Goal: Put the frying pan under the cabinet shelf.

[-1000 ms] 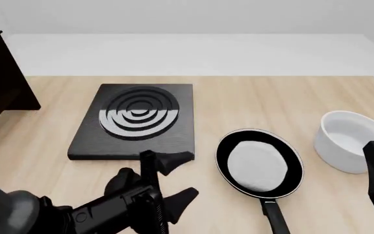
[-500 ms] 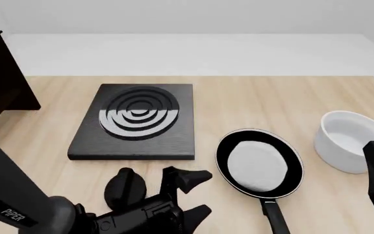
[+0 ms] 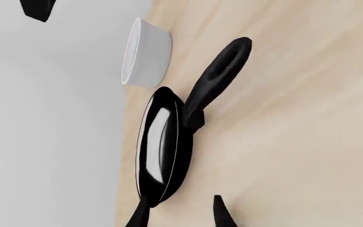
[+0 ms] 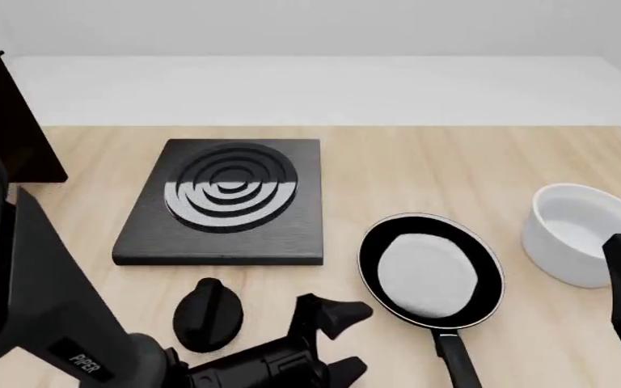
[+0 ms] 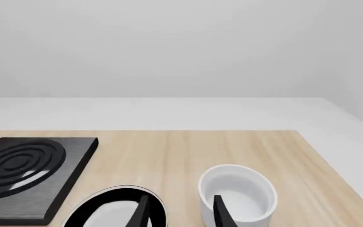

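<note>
Frying pan (image 4: 430,273) unmoved, left gripper (image 4: 341,339) nearer

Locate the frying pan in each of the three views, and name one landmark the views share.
Front view: the frying pan lies right of centre near the table's near edge, handle toward the camera.
Left wrist view: the pan appears edge-on at centre, handle running up toward the right.
Right wrist view: only a part of the pan shows, at the bottom edge.
Shared landmark: the white bowl, beside the pan in every view.
</note>
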Motion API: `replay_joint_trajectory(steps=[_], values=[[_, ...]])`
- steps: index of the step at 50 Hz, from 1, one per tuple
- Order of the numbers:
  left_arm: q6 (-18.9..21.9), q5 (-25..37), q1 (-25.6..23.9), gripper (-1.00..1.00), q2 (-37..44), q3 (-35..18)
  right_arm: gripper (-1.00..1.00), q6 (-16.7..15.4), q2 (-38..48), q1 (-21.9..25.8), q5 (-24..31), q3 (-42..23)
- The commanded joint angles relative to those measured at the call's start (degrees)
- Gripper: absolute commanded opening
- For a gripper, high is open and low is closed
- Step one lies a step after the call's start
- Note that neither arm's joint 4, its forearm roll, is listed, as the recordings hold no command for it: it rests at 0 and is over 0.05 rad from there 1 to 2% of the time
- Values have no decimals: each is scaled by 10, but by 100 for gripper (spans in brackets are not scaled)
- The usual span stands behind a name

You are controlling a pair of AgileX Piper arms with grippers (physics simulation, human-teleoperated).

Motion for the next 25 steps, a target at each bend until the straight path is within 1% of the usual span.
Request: replay_joint_trajectory(steps=[1,15,25], values=[[-9,3,-22,100,37,-24,100,0,0,0,0,0],[-15,4,-39,100,76,-55,100,0,0,0,0,0],[-15,19,-45,100,83,-73,100,0,0,0,0,0]])
